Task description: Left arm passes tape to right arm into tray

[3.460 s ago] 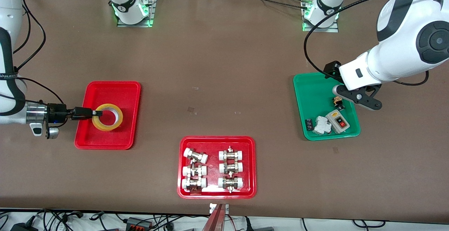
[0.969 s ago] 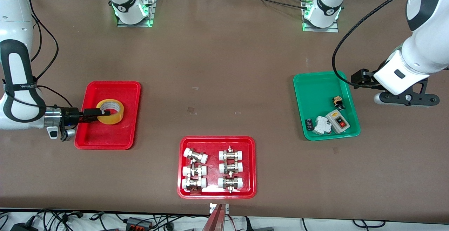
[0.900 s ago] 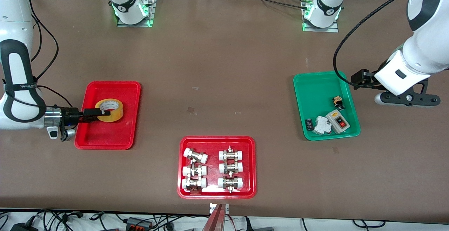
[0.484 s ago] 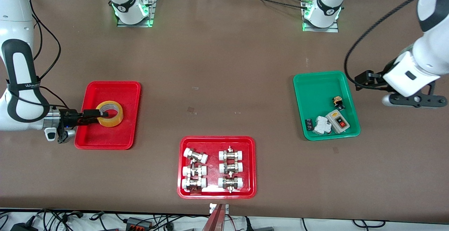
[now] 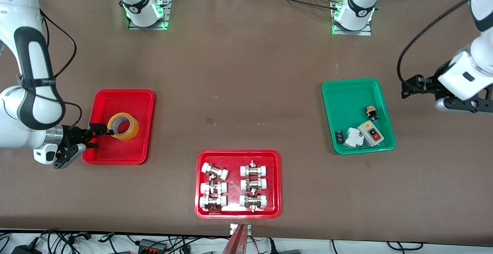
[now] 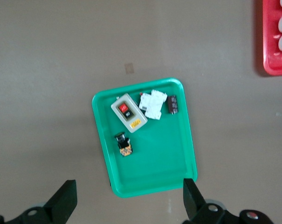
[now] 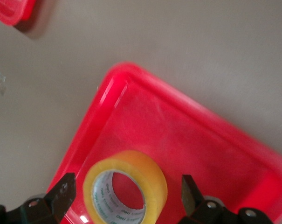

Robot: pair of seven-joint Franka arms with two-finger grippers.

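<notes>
I had the roll of yellow tape (image 5: 123, 126) lying in the plain red tray (image 5: 142, 103), flat, at the right arm's end of the table; the right gripper (image 5: 101, 131) hung at the tray's edge just beside the roll, fingers spread and holding nothing; the left gripper (image 6: 127, 203) waited, fingers apart, beside the green tray (image 5: 346, 92); I judged the tape light and stiff with a slick outer face, best pinched across its wall, one finger inside the pale core (image 7: 115, 193).
</notes>
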